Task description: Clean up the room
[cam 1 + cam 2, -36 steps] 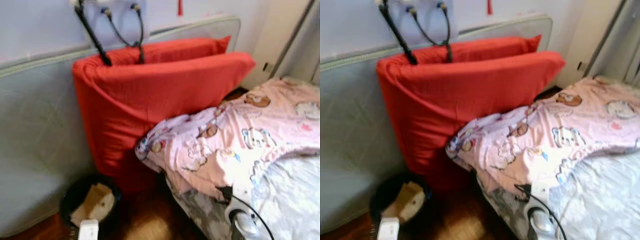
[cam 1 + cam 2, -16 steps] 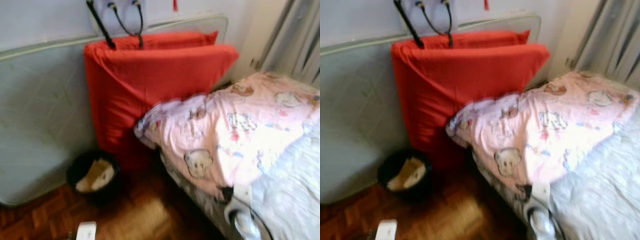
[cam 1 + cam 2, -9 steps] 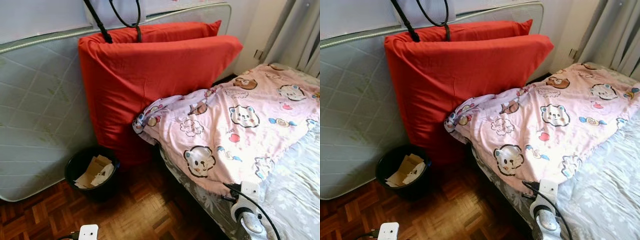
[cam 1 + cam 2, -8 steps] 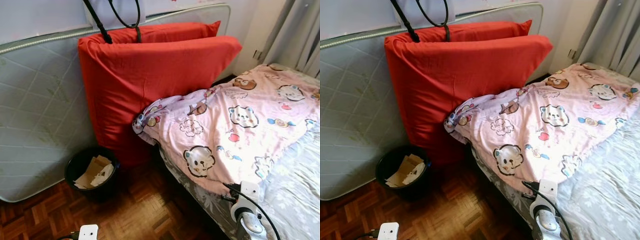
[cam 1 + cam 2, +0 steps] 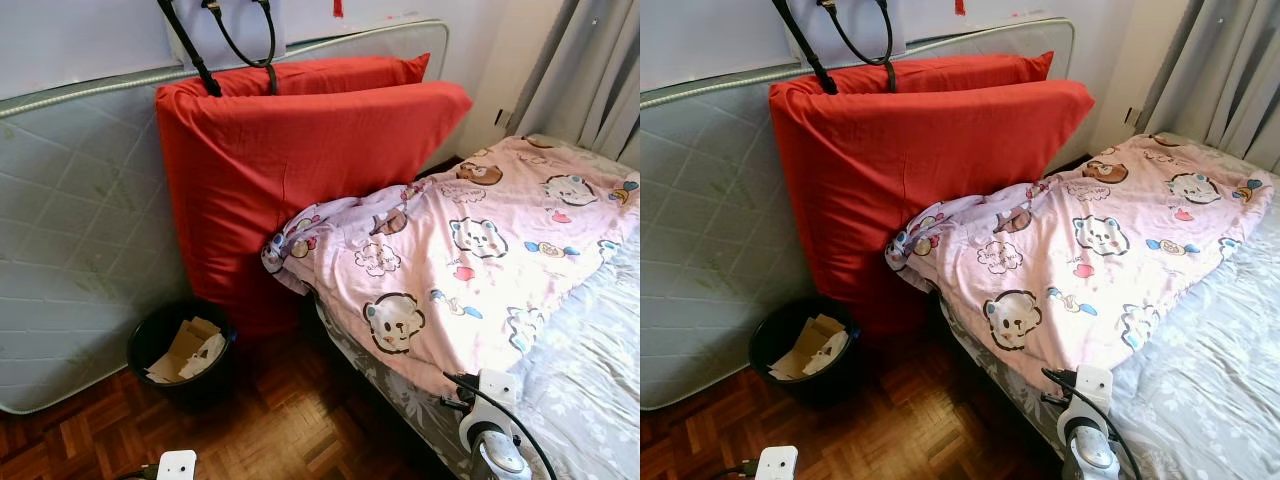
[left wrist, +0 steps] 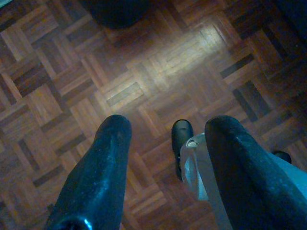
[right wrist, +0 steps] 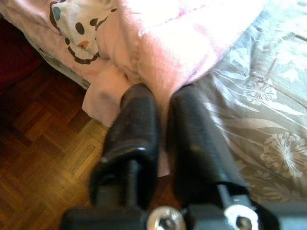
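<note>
While eye views took in one corner of room, pink blanket (image 5: 470, 260) lay rumpled across bed (image 5: 1210, 380), centre right of frame. Right wrist view: right gripper (image 7: 160, 120) at blanket edge, fingers nearly together, holding blanket. Left wrist view: left gripper (image 6: 168, 143) spread apart over parquet floor (image 6: 158, 72). No readable writing.

Two long, rounded, glossy black fingers are seen on the left gripper (image 6: 163, 158), with a pale grey body part and a black foot visible beyond them. The right gripper (image 7: 160, 120) is formed of two thick black fingers with a matte, slightly scuffed surface, and a silver screw head is set at their base. A white block, a silver round housing and a looping black cable are carried on the right wrist (image 5: 490, 440).
</note>
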